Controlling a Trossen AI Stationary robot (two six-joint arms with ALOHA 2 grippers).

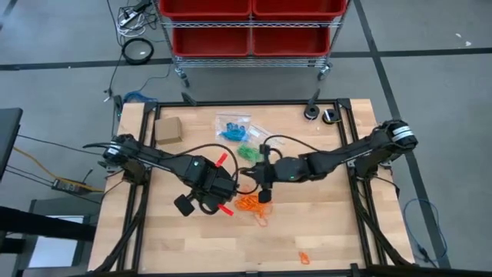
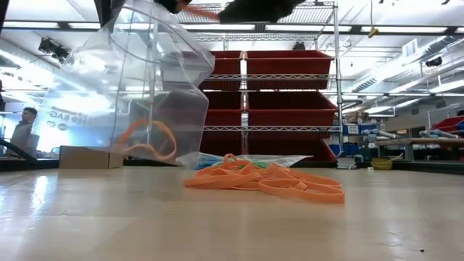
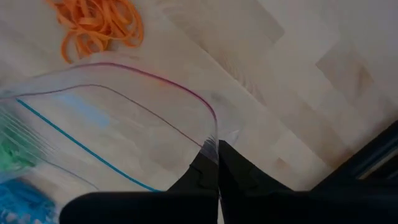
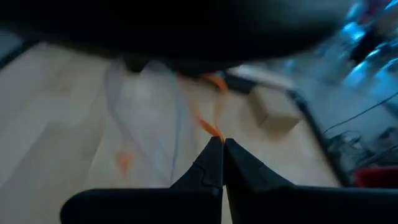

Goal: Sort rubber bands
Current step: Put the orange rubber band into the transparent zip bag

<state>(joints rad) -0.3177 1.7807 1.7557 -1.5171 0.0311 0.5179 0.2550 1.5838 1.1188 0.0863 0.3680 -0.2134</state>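
Orange bagging underway, mostly undone.
Left gripper [image 3: 217, 163] pinched on clear zip bag [image 2: 138, 87] rim; right gripper [image 4: 222, 158] clamps one orange rubber band [image 4: 214, 127] above it. One band bagged; orange pile [image 2: 264, 181] on table [image 1: 338, 231], stray [image 1: 304, 257] near edge.

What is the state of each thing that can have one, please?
Left pincer: shut on the clear zip bag's rim.
Clear zip bag: held up, open, with one orange band inside.
Right pincer: shut on an orange rubber band.
Orange band pile: loose on the table.
Cardboard box: closed, on the table.
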